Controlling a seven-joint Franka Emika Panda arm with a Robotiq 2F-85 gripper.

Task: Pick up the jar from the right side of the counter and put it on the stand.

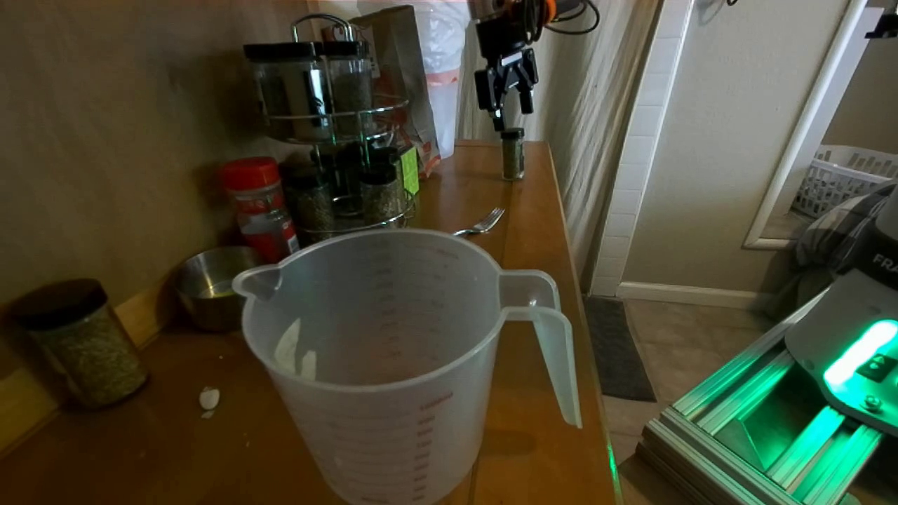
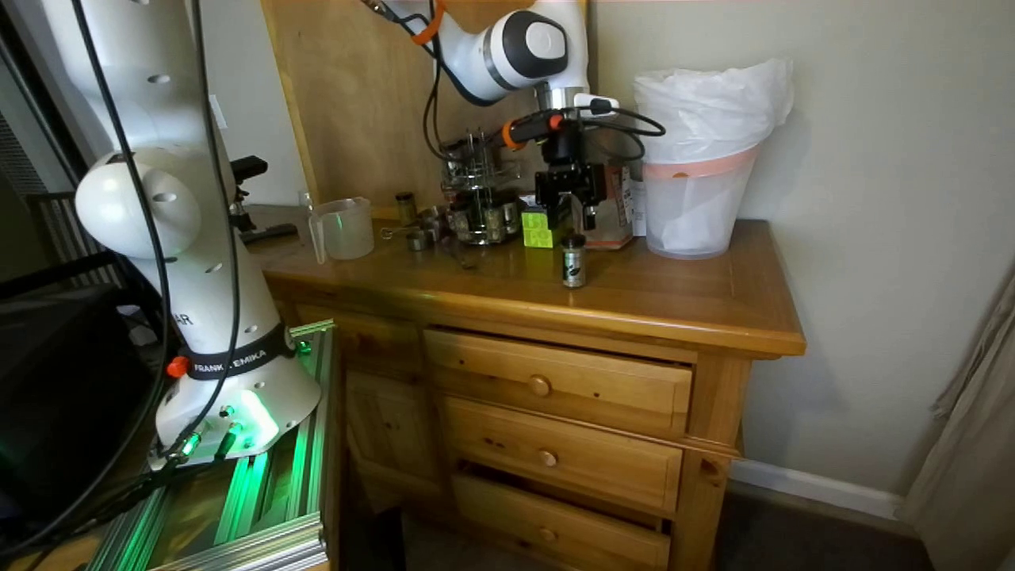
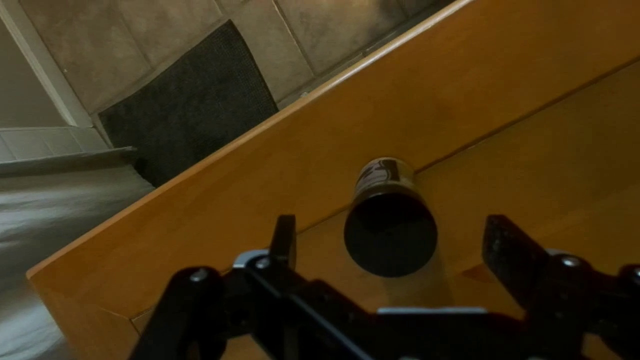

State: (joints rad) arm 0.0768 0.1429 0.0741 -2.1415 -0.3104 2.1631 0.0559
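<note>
The small dark-capped jar [image 1: 513, 157] stands upright on the brown wooden counter [image 1: 484, 184], near its far end; it also shows in an exterior view [image 2: 573, 266]. My gripper [image 1: 513, 118] is just above the jar, fingers pointing down, in both exterior views, including here [image 2: 571, 219]. In the wrist view the open gripper [image 3: 390, 222] has its fingers on either side of the jar's black cap [image 3: 390, 242], with gaps on both sides. The two-tier metal stand [image 1: 365, 140] holds several jars and stands by the wall; it also shows in an exterior view [image 2: 476, 189].
A large translucent jug [image 1: 393, 421], a fork [image 1: 484, 223], a metal cup [image 1: 214, 291], a red-capped jar [image 1: 258, 203] and a wider jar [image 1: 91, 351] are on the counter. A lime-green box [image 2: 538, 230], paper bag [image 2: 614, 214] and lined bin [image 2: 698, 202] stand near the stand.
</note>
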